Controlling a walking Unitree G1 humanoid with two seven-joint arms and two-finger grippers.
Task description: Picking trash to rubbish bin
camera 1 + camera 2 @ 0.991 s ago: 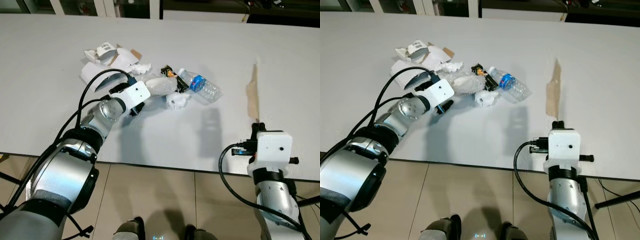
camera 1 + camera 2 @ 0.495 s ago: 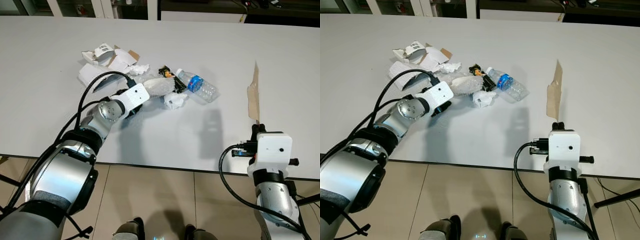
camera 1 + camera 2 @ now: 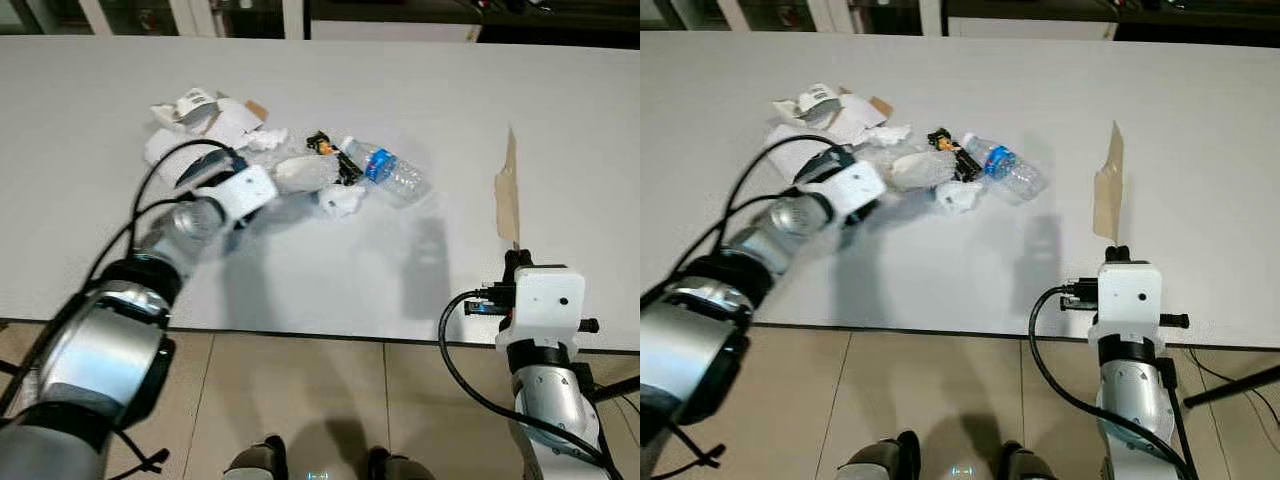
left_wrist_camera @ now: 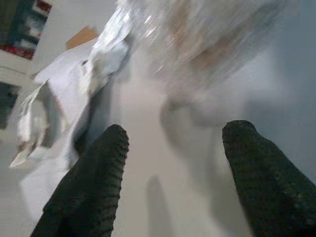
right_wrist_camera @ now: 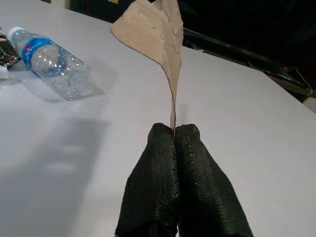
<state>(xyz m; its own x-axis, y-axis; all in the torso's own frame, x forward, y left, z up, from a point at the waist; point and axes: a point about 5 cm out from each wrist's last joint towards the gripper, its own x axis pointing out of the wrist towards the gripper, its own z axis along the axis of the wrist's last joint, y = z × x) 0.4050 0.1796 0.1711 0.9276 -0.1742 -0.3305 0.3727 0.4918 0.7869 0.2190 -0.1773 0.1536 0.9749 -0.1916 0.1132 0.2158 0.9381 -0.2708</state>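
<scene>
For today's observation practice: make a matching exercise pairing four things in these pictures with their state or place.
1. left gripper
2. right gripper
3. plastic bottle
4. crumpled paper pile

a. lies on its side, blue label
b. fingers apart, at the trash heap
c. pinches a brown cardboard strip
d. white scraps on the table's far left

Pairs: 1-b, 2-c, 3-a, 4-d

Matt white table (image 3: 330, 270), clear glossy plastic bottle (image 3: 385, 172), torn white paper scraps (image 3: 210, 115), brown cardboard strip (image 5: 155, 34)
</scene>
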